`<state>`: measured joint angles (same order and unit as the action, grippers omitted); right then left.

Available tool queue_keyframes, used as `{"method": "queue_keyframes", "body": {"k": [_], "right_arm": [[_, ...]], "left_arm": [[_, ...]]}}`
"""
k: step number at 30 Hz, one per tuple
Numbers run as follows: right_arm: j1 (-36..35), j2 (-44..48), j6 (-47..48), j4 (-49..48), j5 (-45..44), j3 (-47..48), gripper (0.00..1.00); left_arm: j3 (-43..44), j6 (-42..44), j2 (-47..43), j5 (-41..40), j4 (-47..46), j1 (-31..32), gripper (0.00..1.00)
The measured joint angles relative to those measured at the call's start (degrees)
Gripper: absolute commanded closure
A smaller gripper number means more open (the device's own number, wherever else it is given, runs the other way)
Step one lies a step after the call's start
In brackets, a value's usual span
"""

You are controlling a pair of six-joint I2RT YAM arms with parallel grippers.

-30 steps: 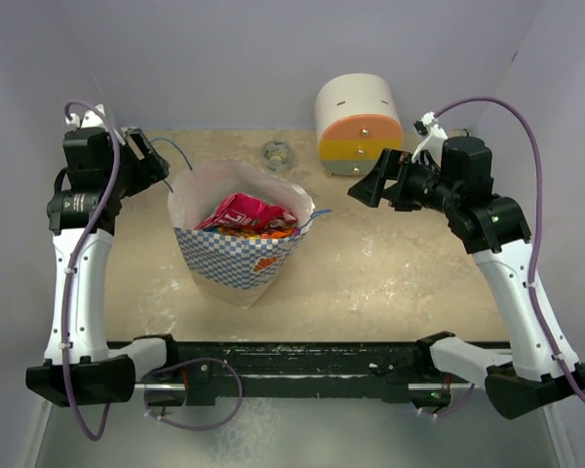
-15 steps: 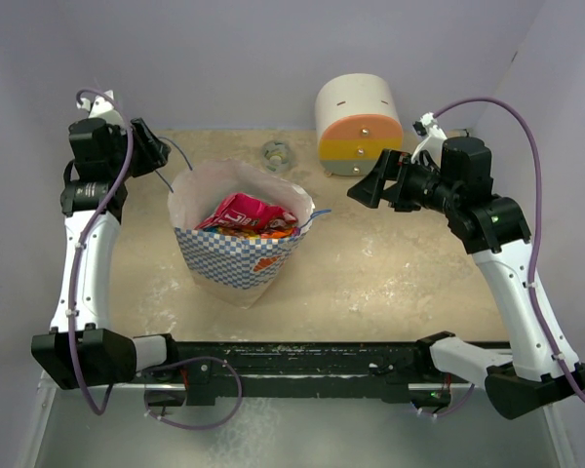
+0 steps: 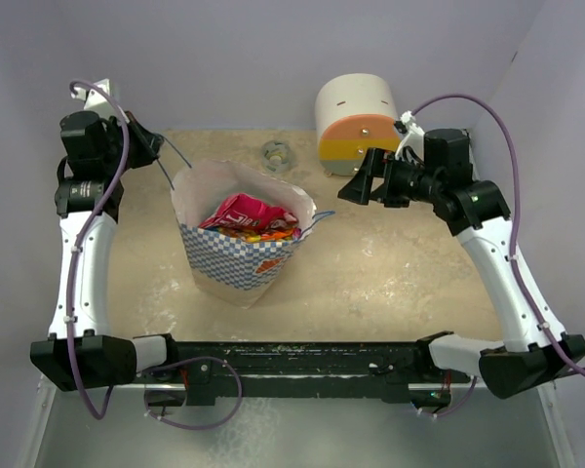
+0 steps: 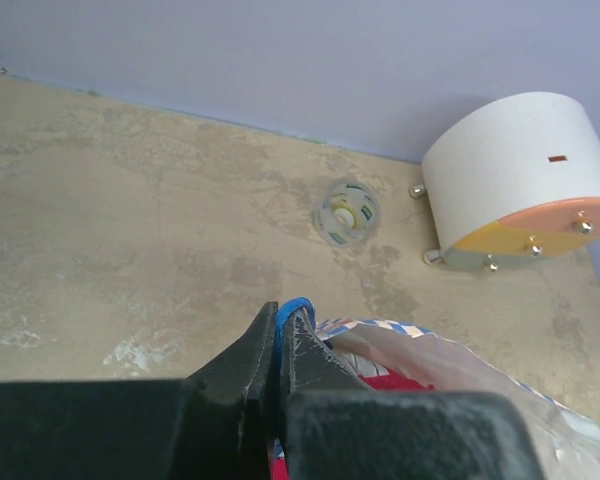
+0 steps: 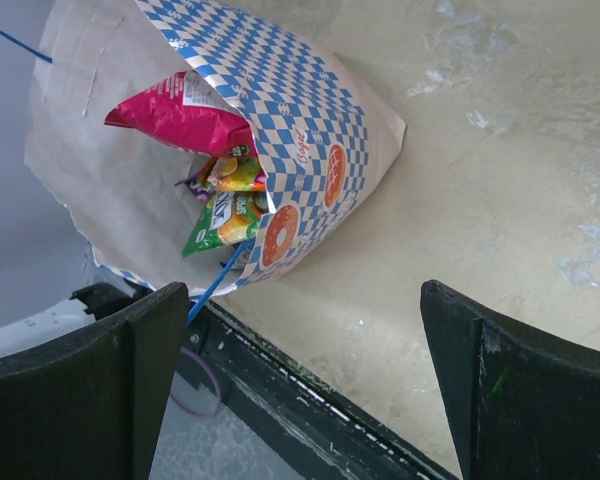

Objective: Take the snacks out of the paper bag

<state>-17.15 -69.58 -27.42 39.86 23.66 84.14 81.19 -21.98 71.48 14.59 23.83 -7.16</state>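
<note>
The paper bag [image 3: 229, 258] stands on the desk [image 3: 400, 273], snacks [image 3: 246, 213] inside. The left tool [image 4: 282, 320] is clamped on its blue cord handle [image 4: 298, 304] at the far-left rim; the right tool [image 3: 352, 183] hangs open to its right.

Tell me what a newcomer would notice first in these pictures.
The blue-and-white checkered paper bag stands open at the middle left of the table, with a bright pink packet topping the snacks inside. The left gripper is pinched shut on the bag's blue cord handle at its far-left rim. The right gripper hangs wide open to the bag's right, in front of the cream, orange and yellow drawer box by the back wall.
</note>
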Motion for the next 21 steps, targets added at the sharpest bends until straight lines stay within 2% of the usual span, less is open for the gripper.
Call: {"method": "queue_keyframes", "body": {"k": [6,12,15,21], "right_arm": [[-2.16,-2.62,-0.04,-0.48,2.73,0.20,0.00],[-11.87,-5.97,-0.66,-3.41,2.99,0.48,0.00],[-15.19,-8.39,-0.57,-3.89,3.61,1.27,0.00],[-16.13,-11.37,0.28,-4.11,4.33,1.31,0.00]], "left_arm": [[5.57,-2.14,1.11,0.61,7.56,0.07,1.00],[14.60,-2.60,6.34,3.19,13.75,0.07,1.00],[17.68,-3.17,8.37,5.99,14.08,0.07,1.00],[18.62,-7.37,9.20,12.44,11.85,0.04,1.00]]}}
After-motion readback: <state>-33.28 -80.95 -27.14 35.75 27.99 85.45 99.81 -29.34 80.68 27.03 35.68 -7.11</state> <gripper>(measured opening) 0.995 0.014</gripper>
